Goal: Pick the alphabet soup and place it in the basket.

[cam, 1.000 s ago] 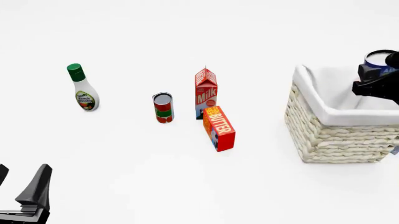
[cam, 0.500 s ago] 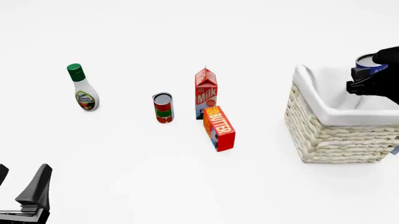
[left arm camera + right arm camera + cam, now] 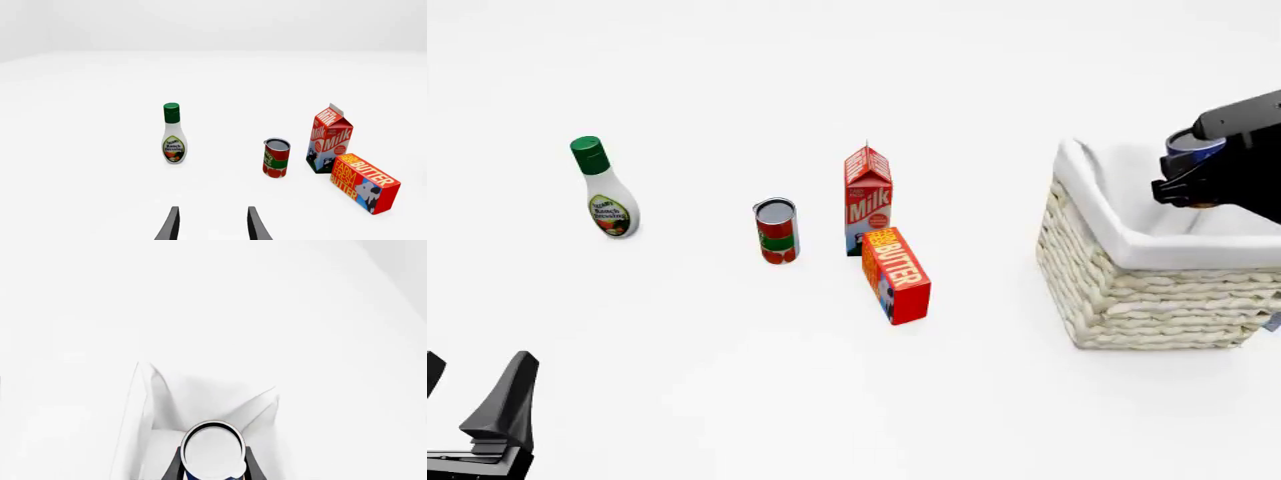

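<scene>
The alphabet soup (image 3: 1190,146) shows as a blue can with a pale top, held in the air over the basket (image 3: 1121,270) at the right of the front view. My right gripper (image 3: 1190,172) is shut on it. The right wrist view looks down on the soup's round white top (image 3: 212,449) between two dark fingers (image 3: 173,467), with the basket's white cloth lining (image 3: 200,400) below. My left gripper (image 3: 467,400) stands open at the near left corner, holding nothing; in the left wrist view its fingertips (image 3: 172,225) frame bare table.
A ranch dressing bottle (image 3: 603,190) stands at the left. Mid-table are a red-and-green can (image 3: 777,230), a milk carton (image 3: 868,198) and a butter box (image 3: 897,274). The same items appear in the left wrist view: the bottle (image 3: 173,135), can (image 3: 275,158), carton (image 3: 329,140) and box (image 3: 363,183).
My right gripper has carried the alphabet soup leftward, further in over the basket. The left arm has not moved.
</scene>
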